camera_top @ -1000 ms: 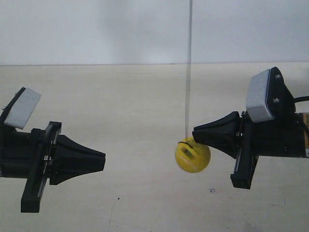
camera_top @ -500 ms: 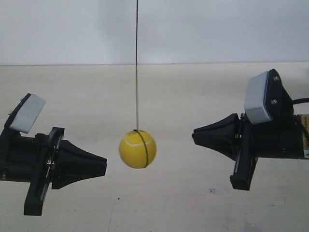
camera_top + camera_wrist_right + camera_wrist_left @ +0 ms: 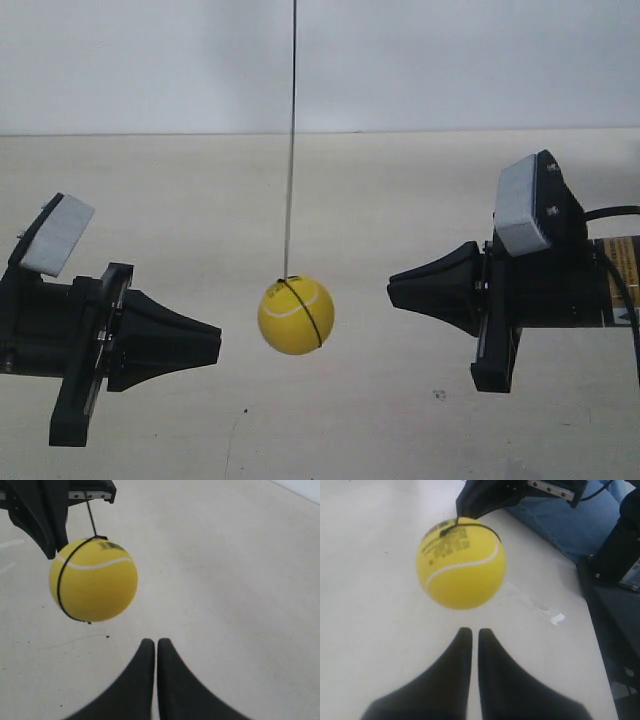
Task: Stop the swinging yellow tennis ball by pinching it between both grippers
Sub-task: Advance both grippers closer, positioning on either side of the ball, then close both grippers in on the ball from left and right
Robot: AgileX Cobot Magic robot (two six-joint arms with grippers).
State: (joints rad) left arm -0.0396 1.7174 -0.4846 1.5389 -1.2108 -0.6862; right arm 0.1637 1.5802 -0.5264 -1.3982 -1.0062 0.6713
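The yellow tennis ball hangs on a thin dark string between the two black snouts, touching neither. The gripper of the arm at the exterior view's left points at it from a short gap. The gripper of the arm at the exterior view's right faces it from a slightly wider gap. In the left wrist view the ball, dark printed marks showing, floats just beyond my left gripper, which is shut. In the right wrist view the ball hangs off to one side of my shut right gripper.
A pale tabletop lies under everything, with a white wall behind. The left wrist view shows the table's edge, a person's blue jeans and black equipment beyond it.
The ball swung from the snout at the exterior view's right towards the left one, then drifted back a little rightward. The arm at the exterior view's right moved slightly inward.
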